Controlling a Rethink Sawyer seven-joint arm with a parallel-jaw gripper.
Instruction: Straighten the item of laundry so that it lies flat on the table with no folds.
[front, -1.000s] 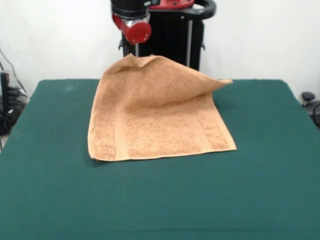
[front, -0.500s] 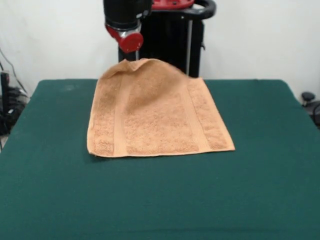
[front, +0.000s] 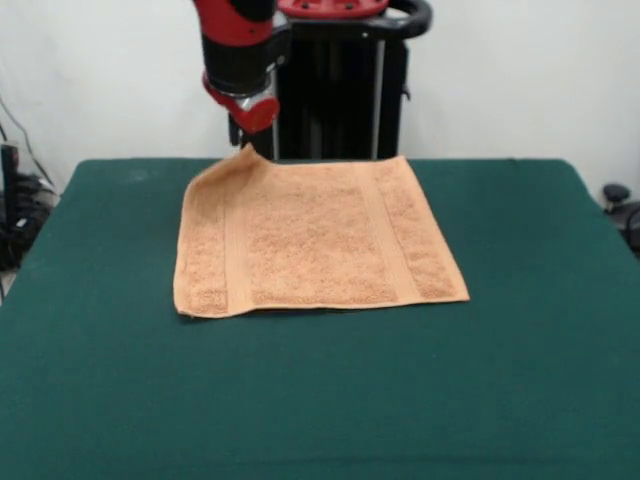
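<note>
Lowering the last raised corner cleanly is what this step calls for, judging by how things lie: the towel (front: 315, 238) is spread almost flat on the green worktop (front: 520, 380), reaching out from under the pincer (front: 248, 143) toward the camera and off to the picture's right of it, and only the corner directly beneath the pincer peaks up off the cloth. The pincer sits right at that peak, below the red wrist of the arm (front: 238, 50); its tips are hidden behind the towel's raised edge, so I cannot tell how far apart they stand or whether they hold the fabric, though the lifted corner suggests it may be pinched there. To finish well, the corner should probably be carried a little farther outward, away from the towel's middle, so the cloth is gently taut along the far edge and the side edge below the pincer, then brought low before release. Letting go from a height risks the corner flopping back over itself into a fresh fold. The band along the side below the pincer looks slightly bowed, so a small diagonal pull may smooth it.
</note>
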